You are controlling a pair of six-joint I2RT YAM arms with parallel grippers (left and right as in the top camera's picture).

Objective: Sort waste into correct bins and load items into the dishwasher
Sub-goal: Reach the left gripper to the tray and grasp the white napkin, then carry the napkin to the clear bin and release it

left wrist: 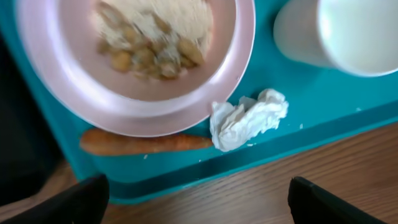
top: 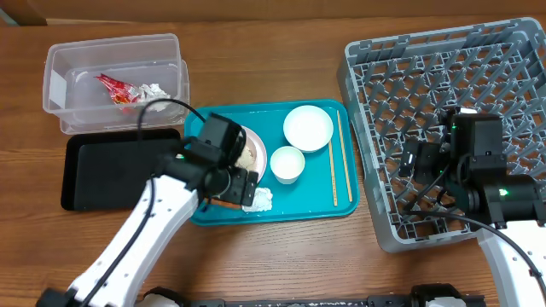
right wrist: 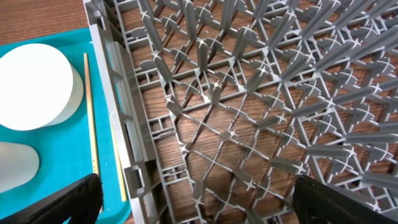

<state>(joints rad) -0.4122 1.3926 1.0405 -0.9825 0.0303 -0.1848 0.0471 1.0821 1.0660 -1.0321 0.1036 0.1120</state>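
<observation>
Carrot (left wrist: pixel 146 143) lies at the tray's (left wrist: pixel 323 99) near edge, tight against plate (left wrist: pixel 56 81) and tissue (left wrist: pixel 249 118), so the wide-open left gripper (left wrist: pixel 199 190) might snag either, while the right gripper (right wrist: pixel 196 193) hangs open over the rack (right wrist: pixel 249 93).

A brown wooden table (top: pixel 281 68) fills the overhead view, its grain running left to right. A large teal serving tray (top: pixel 311 198) lies flat at about the table's middle, with its long sides in line with that grain. The tray is rectangular, with rounded corners, a low raised rim and a smooth, slightly glossy floor. In the left wrist view one long rim of the tray (left wrist: pixel 336 93) sits against bare table wood (left wrist: pixel 249 193), and in the right wrist view a part of it (right wrist: pixel 62 162) shows at the left edge, with the table's wood (right wrist: pixel 37 18) just past it.
</observation>
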